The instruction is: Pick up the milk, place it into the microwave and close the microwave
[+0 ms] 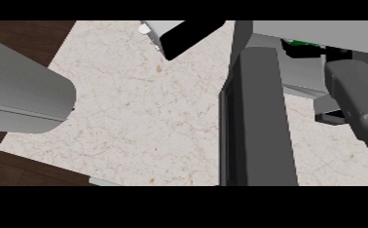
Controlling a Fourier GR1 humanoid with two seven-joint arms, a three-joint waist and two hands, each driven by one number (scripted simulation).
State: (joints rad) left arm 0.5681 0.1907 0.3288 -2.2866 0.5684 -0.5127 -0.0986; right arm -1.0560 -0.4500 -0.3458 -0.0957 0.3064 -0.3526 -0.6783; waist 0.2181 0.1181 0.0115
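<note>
Grey fills the far left, where a large rounded object stands on the pale marbled counter [144, 115]; my left hand does not show at all. At the top, left of middle, sits a grey block with a black face [188, 36], which I cannot identify. Right of middle, the dark door [259, 120] of the microwave [316, 31] stands swung open, seen nearly edge-on. Just beyond its upper end, under the microwave's front edge, a scrap of green is all I can see of the milk [299, 42], so it seems to be at the mouth of the cavity or just inside. Black shapes that I take for my right hand [316, 51] sit against that green, ahead of my dark right forearm [348, 93]. Whether the hand is wrapped round the milk or merely beside it, I cannot tell. I judge the milk fairly light, with smooth thin walls that would give if squeezed and contents that slosh. It is best taken across the body at mid-height and kept upright.
</note>
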